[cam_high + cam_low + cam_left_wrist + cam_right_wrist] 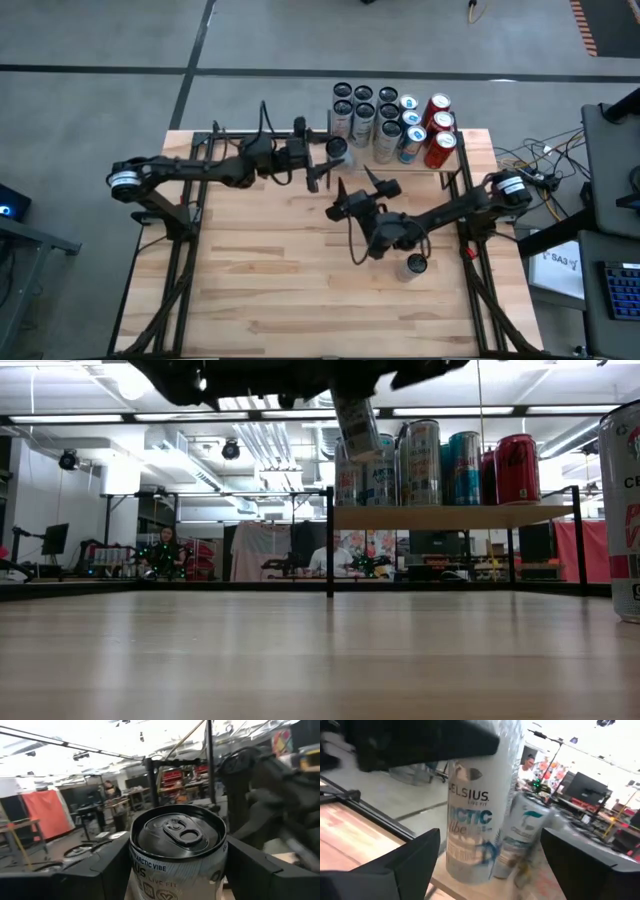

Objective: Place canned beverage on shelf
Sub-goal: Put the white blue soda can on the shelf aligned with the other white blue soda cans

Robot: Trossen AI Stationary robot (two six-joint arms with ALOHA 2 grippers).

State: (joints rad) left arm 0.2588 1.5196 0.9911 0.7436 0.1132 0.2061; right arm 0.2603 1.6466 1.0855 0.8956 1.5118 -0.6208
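Pinching a silver Celsius can (337, 149) between both fingers, left gripper (330, 160) at about twelve o'clock on the table, can lifted and slightly tilted just beside the shelf (452, 160), at its nine o'clock end. Standing on that shelf already: rows of silver, blue and red cans (395, 118). Spread wide and empty, right gripper (352, 187) near table centre, fingers pointing toward eleven o'clock. Resting alone on the planks around four o'clock, another can (415, 266).
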